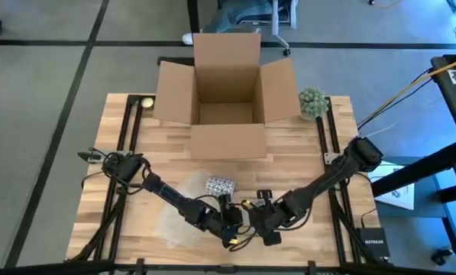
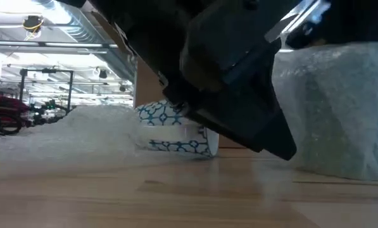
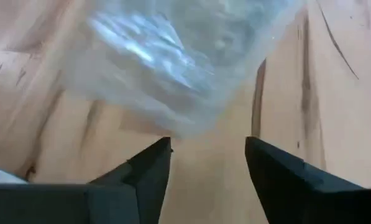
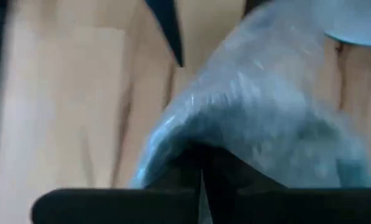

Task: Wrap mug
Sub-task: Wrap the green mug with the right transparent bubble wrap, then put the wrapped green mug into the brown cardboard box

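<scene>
Right gripper (image 4: 201, 171) apparently clamped on bubble wrap (image 4: 260, 118) | left gripper (image 3: 207, 162) apart | draw your sheet over mug (image 1: 220, 186) near bench's middle.

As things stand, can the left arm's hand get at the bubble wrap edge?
Probably yes: the left hand is open over bare table, with the bubble wrap edge just ahead of its fingers and nothing between.

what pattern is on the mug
White with a blue lattice-like print; the mug shows best in the low view, lying by the bubble wrap.
</scene>
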`<state>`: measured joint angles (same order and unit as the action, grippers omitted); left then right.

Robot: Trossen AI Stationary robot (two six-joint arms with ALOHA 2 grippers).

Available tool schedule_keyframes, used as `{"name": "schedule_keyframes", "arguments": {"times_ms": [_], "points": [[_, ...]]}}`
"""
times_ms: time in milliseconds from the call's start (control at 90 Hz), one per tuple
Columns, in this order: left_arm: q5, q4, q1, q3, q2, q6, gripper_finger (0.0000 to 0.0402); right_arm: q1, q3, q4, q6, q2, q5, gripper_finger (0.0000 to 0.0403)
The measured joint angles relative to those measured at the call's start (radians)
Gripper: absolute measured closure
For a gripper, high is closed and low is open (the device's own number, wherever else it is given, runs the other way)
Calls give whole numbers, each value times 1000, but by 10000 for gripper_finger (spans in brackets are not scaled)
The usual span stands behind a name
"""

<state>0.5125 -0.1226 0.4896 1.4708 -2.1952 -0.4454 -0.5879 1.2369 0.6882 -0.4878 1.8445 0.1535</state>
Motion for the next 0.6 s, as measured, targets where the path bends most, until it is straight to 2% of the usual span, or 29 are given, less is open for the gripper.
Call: {"name": "schedule_keyframes", "arguments": {"times_ms": [133, 389, 522, 600], "points": [[0, 0, 0, 0, 0, 0, 210, -2, 28, 30, 0, -4, 20, 402], [0, 1, 0, 0, 0, 0, 210, -23, 189, 241, 13, -82, -27, 402], [-1, 0, 0, 0, 0, 0, 210, -70, 196, 243, -25, -95, -42, 399], [-10, 0, 0, 0, 0, 0, 210, -92, 194, 263, -30, -98, -41, 384]]}}
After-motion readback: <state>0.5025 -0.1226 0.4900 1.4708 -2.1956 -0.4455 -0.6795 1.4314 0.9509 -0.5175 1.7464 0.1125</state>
